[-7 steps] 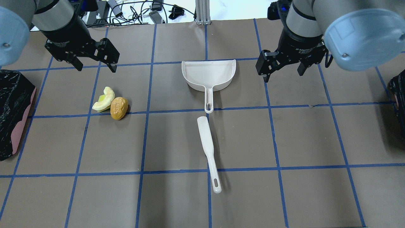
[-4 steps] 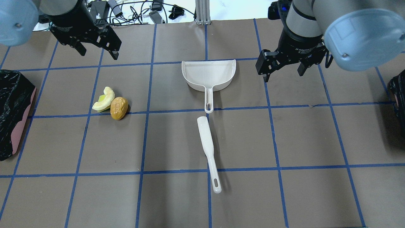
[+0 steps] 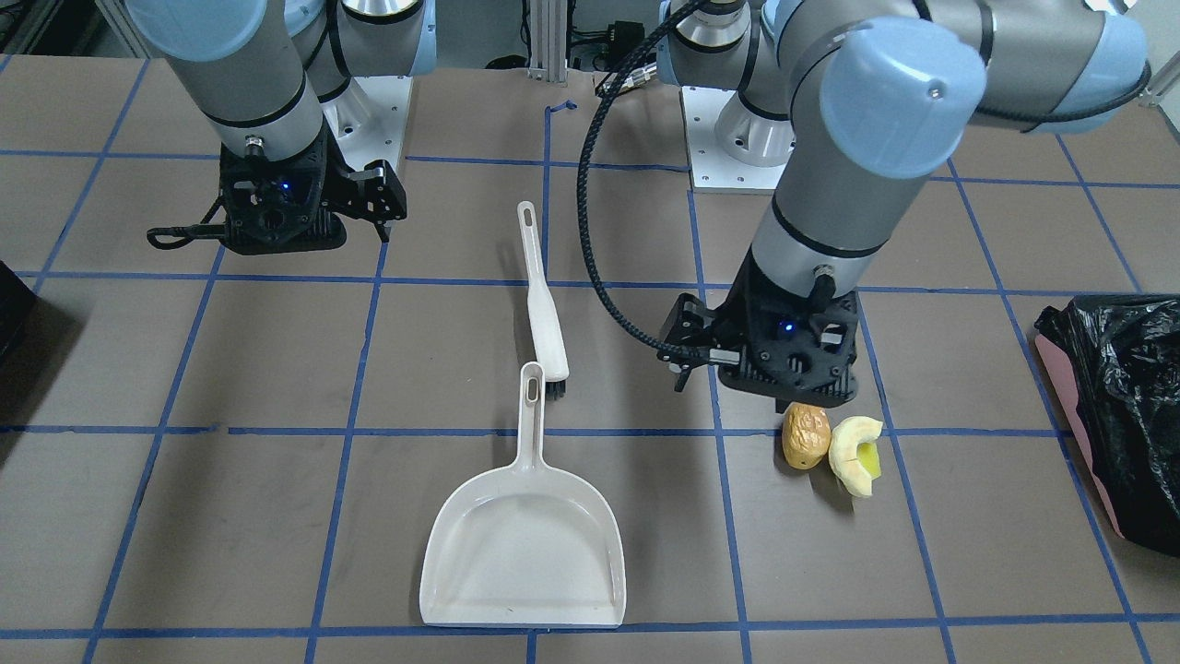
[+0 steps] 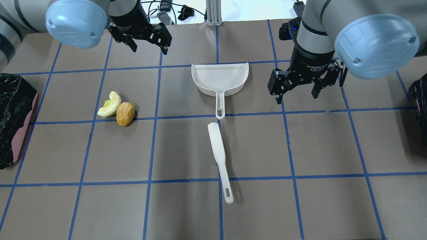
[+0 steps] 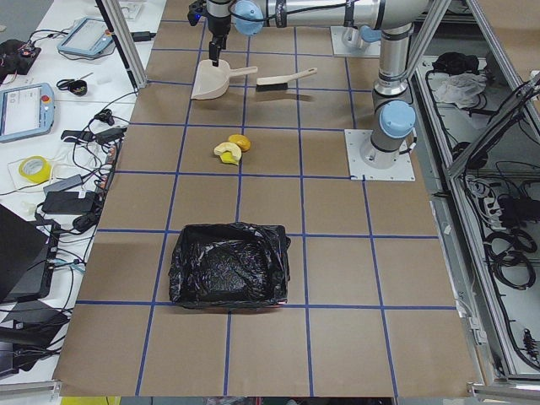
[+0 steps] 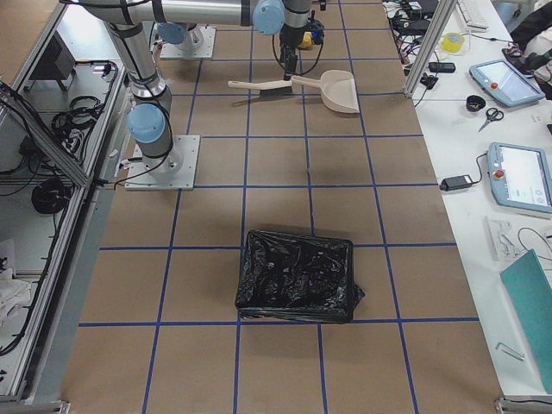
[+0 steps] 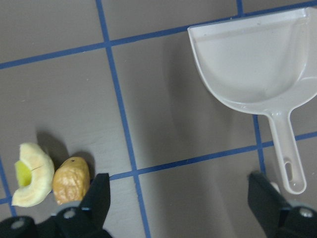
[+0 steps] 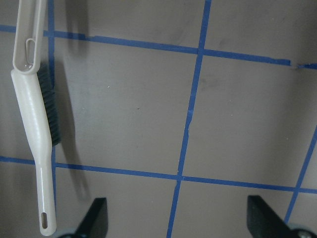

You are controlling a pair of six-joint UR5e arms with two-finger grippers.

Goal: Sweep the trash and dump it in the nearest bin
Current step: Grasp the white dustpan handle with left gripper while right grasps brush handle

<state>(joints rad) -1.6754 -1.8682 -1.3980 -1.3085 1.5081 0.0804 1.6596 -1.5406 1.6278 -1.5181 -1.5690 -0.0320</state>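
Note:
The trash lies left of centre: a golden-brown potato-like lump (image 4: pixel 125 113) (image 3: pixel 805 435) (image 7: pixel 71 180) touching a pale yellow apple-slice wedge (image 4: pixel 109 104) (image 3: pixel 855 454) (image 7: pixel 32 174). The pink-sided bin (image 4: pixel 16 133) (image 3: pixel 1074 406) with its black bag stands at the table's left end. My left gripper (image 4: pixel 149 47) (image 7: pixel 181 198) is open and empty, raised above the table between the trash and the white dustpan (image 4: pixel 220 78) (image 7: pixel 257 59). My right gripper (image 4: pixel 297 95) (image 8: pixel 178 218) is open and empty, hovering right of the dustpan. A white brush (image 4: pixel 218 156) (image 8: pixel 34 134) lies below the dustpan's handle.
A second black bin (image 4: pixel 421 100) (image 6: pixel 297 276) stands at the table's right end. Blue tape lines mark a grid on the brown table (image 4: pixel 253 206). Cables and devices (image 4: pixel 143 13) lie beyond the far edge.
My left gripper has swung down and to the right, from beside the trash toward the dustpan. My right gripper has shifted slightly nearer. The trash, dustpan and brush have not moved.

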